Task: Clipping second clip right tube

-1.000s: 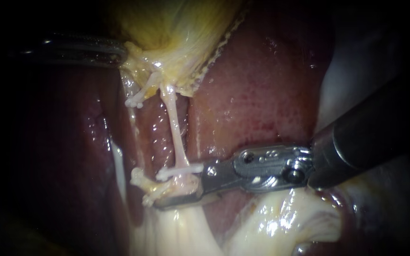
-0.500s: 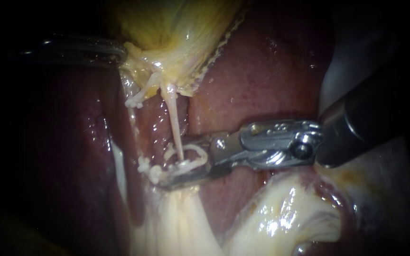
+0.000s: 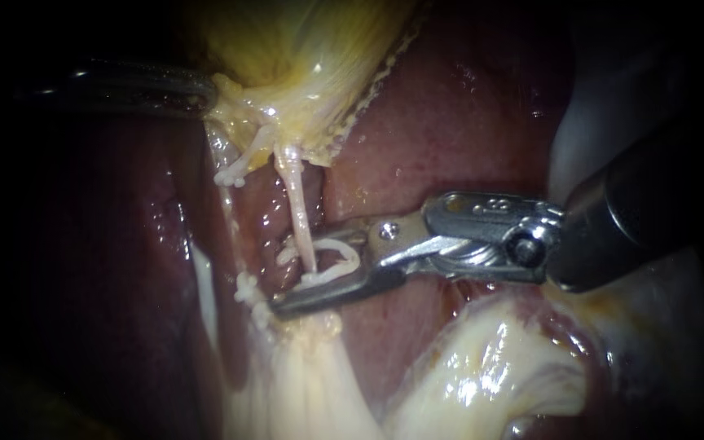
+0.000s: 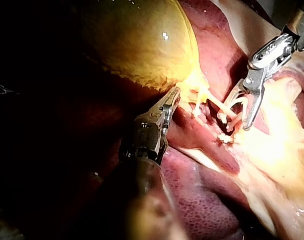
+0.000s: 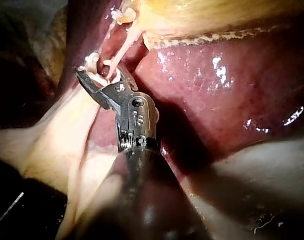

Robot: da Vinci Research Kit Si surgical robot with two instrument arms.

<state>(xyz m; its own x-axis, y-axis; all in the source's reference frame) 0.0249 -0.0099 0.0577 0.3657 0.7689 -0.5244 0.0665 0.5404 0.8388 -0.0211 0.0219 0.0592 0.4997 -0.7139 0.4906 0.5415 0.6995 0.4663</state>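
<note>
The thin pale right tube (image 3: pixel 297 210) runs down from the yellow gallbladder (image 3: pixel 287 41). My right instrument (image 3: pixel 307 273) comes in from the right. Its jaws stand apart with a white clip (image 3: pixel 342 254) seated between them, curved around the lower part of that tube. In the right wrist view the same jaws (image 5: pixel 99 75) straddle the tube. The left tube (image 3: pixel 226 213) carries white clips near its upper (image 3: pixel 230 174) and lower (image 3: pixel 247 289) ends. My left instrument (image 3: pixel 205 91) is shut on the tissue at the gallbladder's neck, as the left wrist view (image 4: pixel 172 96) also shows.
Dark red liver (image 3: pixel 450 138) lies behind and on both sides of the tubes. Pale yellowish fatty tissue (image 3: pixel 482 367) spreads below my right instrument. White tissue (image 3: pixel 588 138) sits behind its shaft.
My right instrument has moved up along the right tube from its lower end, and its clip now curves open around the tube. The left instrument has not moved.
</note>
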